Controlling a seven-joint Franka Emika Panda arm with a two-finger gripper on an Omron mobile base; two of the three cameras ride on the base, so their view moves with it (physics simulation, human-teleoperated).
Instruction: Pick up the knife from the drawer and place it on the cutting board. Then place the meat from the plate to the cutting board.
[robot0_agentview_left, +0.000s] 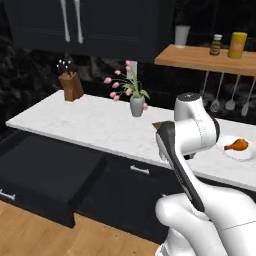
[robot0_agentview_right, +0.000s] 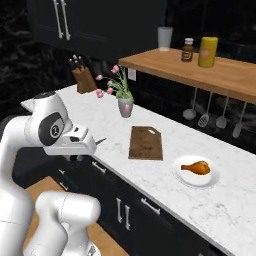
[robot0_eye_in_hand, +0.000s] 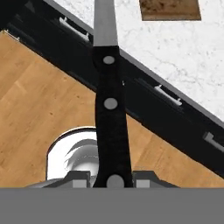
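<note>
While the white marble counter (robot0_agentview_right: 165, 150) ran beneath a light-wood wall shelf (robot0_agentview_right: 200, 72), I saw the wide black drawer (robot0_agentview_left: 47, 175) standing open above the wooden floor (robot0_eye_in_hand: 39, 109). My two-finger gripper (robot0_eye_in_hand: 114, 178) was pinched on the slim black-handled, silver-bladed knife (robot0_eye_in_hand: 109, 105), held off the counter's edge, blade toward the brown wooden cutting board (robot0_agentview_right: 145, 143). The orange-red meat (robot0_agentview_right: 196, 167) lay on its white plate (robot0_agentview_right: 210, 180).

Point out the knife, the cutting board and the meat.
knife (robot0_eye_in_hand: 109, 105): hand view, middle rivet of its black handle.
cutting board (robot0_agentview_right: 145, 143): right base view, centre of its top face.
meat (robot0_agentview_right: 196, 167): right base view, its thick orange end.
</note>
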